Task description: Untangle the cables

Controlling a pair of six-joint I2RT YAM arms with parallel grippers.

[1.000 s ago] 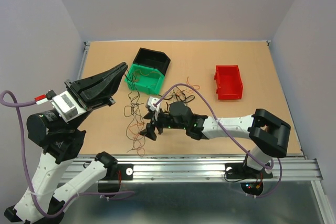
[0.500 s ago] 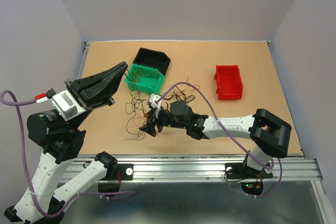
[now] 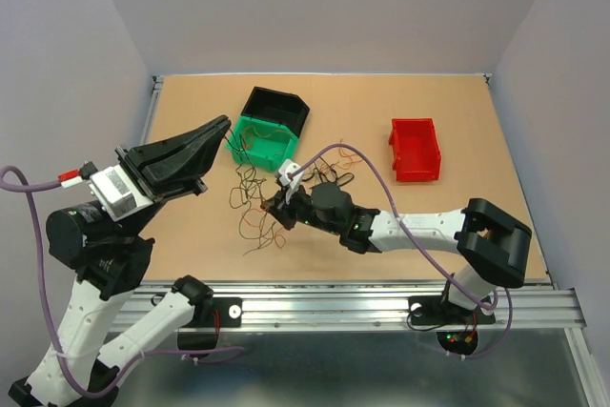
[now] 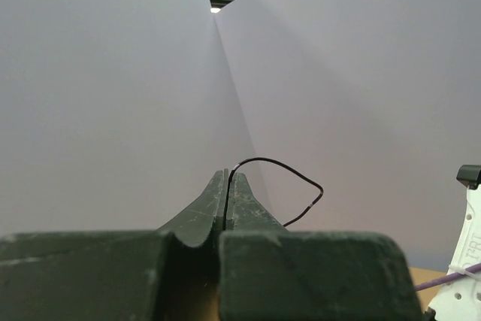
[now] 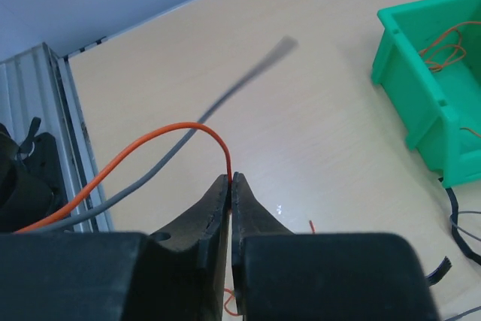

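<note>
pinching a black cable (image 4: 301,174) left, an orange cable (image 5: 161,132) right.

3 bins (image 3: 416,171) (blk, grn, red), 2 arms (image 3: 419,226), cables (image 3: 250,199): too tangled to count

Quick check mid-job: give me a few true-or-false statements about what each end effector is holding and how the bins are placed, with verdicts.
1. The right end effector is closed on an orange wire. True.
2. The left end effector is open and holds nothing. False: its fingers are pressed together on a thin black wire that arcs out from the tip.
3. Orange loops lie inside the green bin. True.
4. In the top view, the red bin sits to the left of the green bin. False: it is well to the right, apart from it.
</note>
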